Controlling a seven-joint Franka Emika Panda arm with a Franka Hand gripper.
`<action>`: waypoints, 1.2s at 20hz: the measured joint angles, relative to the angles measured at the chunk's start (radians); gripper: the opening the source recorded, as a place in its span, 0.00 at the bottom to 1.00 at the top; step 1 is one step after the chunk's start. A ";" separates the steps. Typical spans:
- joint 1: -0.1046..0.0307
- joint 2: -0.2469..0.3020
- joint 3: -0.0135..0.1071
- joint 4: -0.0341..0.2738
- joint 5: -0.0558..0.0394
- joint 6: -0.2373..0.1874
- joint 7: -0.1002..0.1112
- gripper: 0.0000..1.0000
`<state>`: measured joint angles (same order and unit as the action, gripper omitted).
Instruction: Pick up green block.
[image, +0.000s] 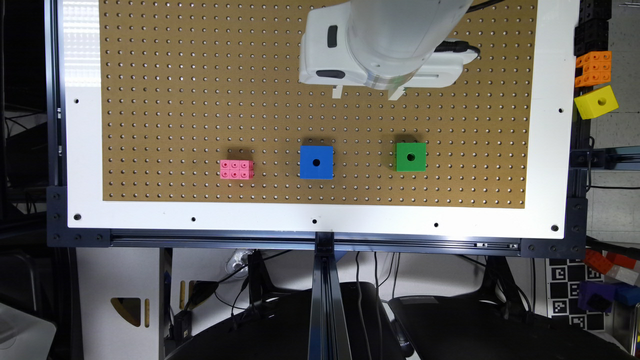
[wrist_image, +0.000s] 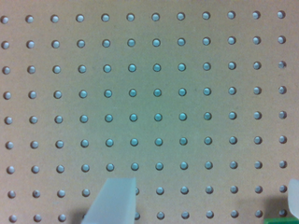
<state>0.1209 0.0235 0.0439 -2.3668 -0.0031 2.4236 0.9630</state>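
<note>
On the pegboard (image: 200, 100), green block (image: 411, 157) sits flat, hole upward.

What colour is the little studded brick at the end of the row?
The small studded plastic brick is pink, clearest in the exterior view.

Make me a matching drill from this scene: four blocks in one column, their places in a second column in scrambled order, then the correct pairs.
Things
1. green block
2. blue block
3. pink brick
4. yellow block

Places
A. middle of the row of three on the pegboard
B. off the board, past its edge on the exterior view's right
C. end of the row on the exterior view's right
D. end of the row on the exterior view's left

Pairs: 1-C, 2-A, 3-D, 4-B
</note>
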 joint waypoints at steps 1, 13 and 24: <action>0.000 0.000 0.000 0.000 0.0000 0.000 0.000 1.00; 0.001 0.053 0.105 0.078 0.0037 0.002 0.079 1.00; 0.002 0.218 0.151 0.256 0.0020 -0.001 0.114 1.00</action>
<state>0.1224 0.2420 0.1952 -2.1108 -0.0010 2.4228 1.0770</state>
